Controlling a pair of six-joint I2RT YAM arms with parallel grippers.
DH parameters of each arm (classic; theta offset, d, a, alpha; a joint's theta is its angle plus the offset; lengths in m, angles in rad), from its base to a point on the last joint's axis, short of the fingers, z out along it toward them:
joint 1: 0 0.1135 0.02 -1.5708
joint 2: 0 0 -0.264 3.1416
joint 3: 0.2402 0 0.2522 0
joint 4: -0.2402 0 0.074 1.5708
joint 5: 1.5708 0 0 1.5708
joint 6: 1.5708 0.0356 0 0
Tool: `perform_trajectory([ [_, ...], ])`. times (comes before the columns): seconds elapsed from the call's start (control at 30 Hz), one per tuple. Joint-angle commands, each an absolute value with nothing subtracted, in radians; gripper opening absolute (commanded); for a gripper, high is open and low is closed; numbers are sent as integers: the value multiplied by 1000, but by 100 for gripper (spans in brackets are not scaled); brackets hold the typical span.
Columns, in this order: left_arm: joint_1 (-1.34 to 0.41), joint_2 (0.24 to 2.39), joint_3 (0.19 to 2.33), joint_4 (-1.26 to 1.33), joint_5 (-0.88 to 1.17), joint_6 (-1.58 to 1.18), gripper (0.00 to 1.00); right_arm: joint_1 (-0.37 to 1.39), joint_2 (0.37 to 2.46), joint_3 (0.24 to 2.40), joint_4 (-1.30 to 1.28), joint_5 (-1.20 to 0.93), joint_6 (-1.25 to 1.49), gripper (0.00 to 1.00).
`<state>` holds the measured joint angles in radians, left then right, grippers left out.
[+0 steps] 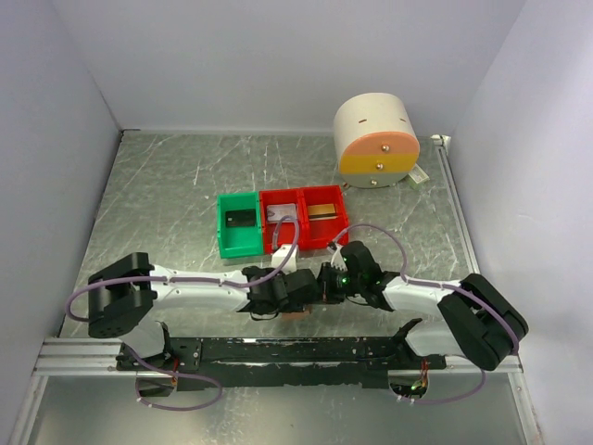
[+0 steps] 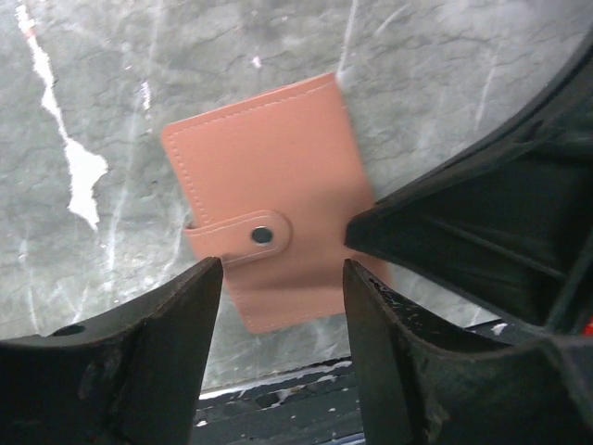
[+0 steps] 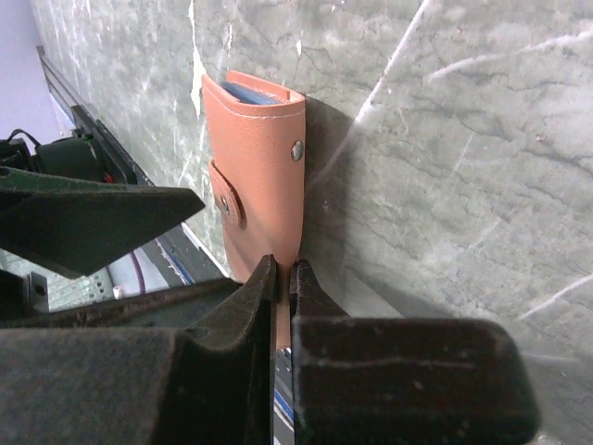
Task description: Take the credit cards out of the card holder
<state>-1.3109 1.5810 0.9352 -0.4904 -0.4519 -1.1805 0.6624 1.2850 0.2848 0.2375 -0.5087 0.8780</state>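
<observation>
While my two arms meet low over the near edge of the counter (image 1: 167,204), my right gripper (image 3: 284,273) is pinched tight on one edge of the card holder (image 3: 264,158), with the tan leather caught between its fingertips and no gap left. My left gripper (image 2: 283,278) stands with its jaws apart and grips nothing. From its wrist camera the card holder shows through the gap beyond the fingertips, and the dark bulk of the right gripper comes in from the side. The card holder is folded shut, its strap (image 2: 262,235) snapped down across the front, and a sliver of blue lining (image 3: 252,93) shows at its far open end. I cannot tell whether it rests on the counter or hangs just above it. Farther out, near the middle of the counter, three bins sit touching in a row. A green bin (image 1: 239,246) holds a dark card (image 1: 239,219), the middle red bin (image 1: 283,243) holds a pale card (image 1: 280,212), and the end red bin (image 1: 324,236) holds a gold card (image 1: 322,209). Beyond them, close to the back wall, lies a big cream cylinder (image 1: 371,120) with an orange band.
</observation>
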Motion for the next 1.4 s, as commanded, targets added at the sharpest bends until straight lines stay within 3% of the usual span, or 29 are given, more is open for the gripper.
perform_trajectory([
  [0.0, -1318, 1658, 1044, -504, -469, -1166, 67, 668, 1300, 316, 228, -506, 856, 0],
  [0.2, -1319, 1827, 1198, -767, -517, -1274, 56, 667, 1299, 313, 227, -504, 853, 0],
  [0.5, -1317, 1718, 1101, -699, -557, -1286, 59, 668, 1286, 291, 224, -494, 853, 0],
  [0.8, -1315, 1758, 1104, -629, -565, -1223, 57, 668, 1290, 293, 218, -505, 844, 0],
  [1.23, -1292, 1748, 1043, -571, -562, -1211, 27, 668, 1272, 279, 203, -503, 834, 0],
  [1.37, -1292, 1738, 1033, -574, -566, -1226, 24, 669, 1276, 277, 206, -505, 833, 0],
])
